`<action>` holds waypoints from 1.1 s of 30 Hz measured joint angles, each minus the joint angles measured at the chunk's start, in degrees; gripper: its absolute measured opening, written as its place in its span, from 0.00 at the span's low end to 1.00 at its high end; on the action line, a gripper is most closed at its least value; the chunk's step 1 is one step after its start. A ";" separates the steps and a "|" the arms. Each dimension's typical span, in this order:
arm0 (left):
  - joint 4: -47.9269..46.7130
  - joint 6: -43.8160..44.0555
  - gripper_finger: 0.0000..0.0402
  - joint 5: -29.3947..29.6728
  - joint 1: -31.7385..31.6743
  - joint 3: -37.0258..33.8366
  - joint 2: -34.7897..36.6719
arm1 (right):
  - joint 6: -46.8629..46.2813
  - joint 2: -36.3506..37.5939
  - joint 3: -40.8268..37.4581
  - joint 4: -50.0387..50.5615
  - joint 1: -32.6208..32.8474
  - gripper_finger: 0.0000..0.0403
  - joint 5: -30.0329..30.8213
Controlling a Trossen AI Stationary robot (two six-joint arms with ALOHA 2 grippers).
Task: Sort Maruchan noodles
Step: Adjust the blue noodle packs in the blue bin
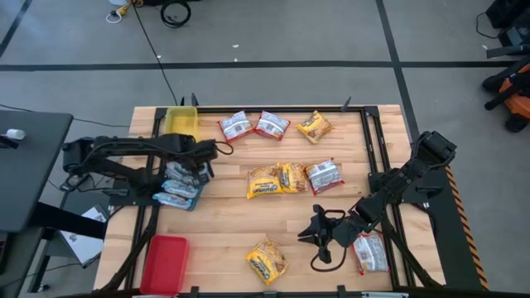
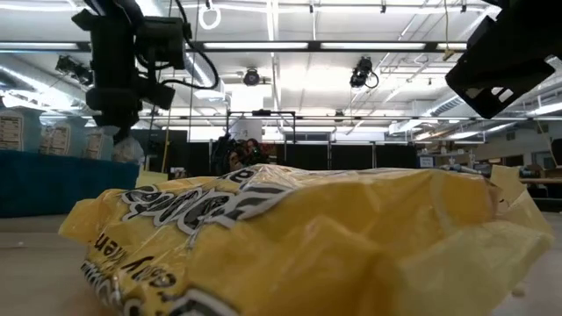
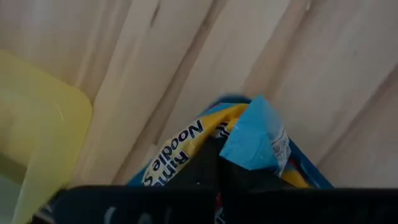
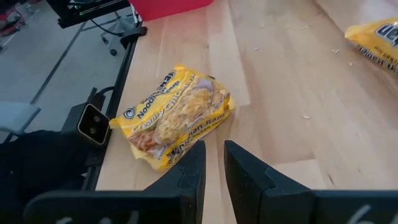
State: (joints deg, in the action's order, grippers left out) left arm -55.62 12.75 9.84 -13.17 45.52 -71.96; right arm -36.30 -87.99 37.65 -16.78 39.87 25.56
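Note:
Noodle packets lie on the wooden table: red-and-white ones (image 1: 235, 126) (image 1: 272, 124) (image 1: 325, 175), yellow ones (image 1: 315, 126) (image 1: 275, 180) (image 1: 267, 261). A blue tray (image 1: 189, 204) holds pale blue-white packets (image 1: 178, 184). My left gripper (image 1: 201, 162) is above that tray's far end, shut on a blue packet (image 3: 249, 140). My right gripper (image 4: 214, 163) hovers near the front edge, its fingers nearly together and empty. It points at the front yellow packet (image 4: 177, 115). My left gripper pinches the blue packet's end (image 3: 231, 157) between its two fingers, pointing down from above. The packet stands below the fingers (image 2: 123, 145), still in the blue tray. The fingers hide how far back it reaches.
A yellow tray (image 1: 182, 122) stands at the far left and a red tray (image 1: 164, 263) at the near left. One more red-and-white packet (image 1: 371, 252) lies under my right arm. A black frame runs round the table top.

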 joint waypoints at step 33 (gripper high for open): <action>-23.88 26.45 0.03 3.11 -1.33 5.85 0.32 | -0.82 0.00 0.02 1.21 3.79 0.16 -0.11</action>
State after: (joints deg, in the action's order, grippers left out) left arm -79.50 39.20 12.94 -14.50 51.37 -71.64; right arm -37.12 -87.99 37.67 -15.57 43.66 25.45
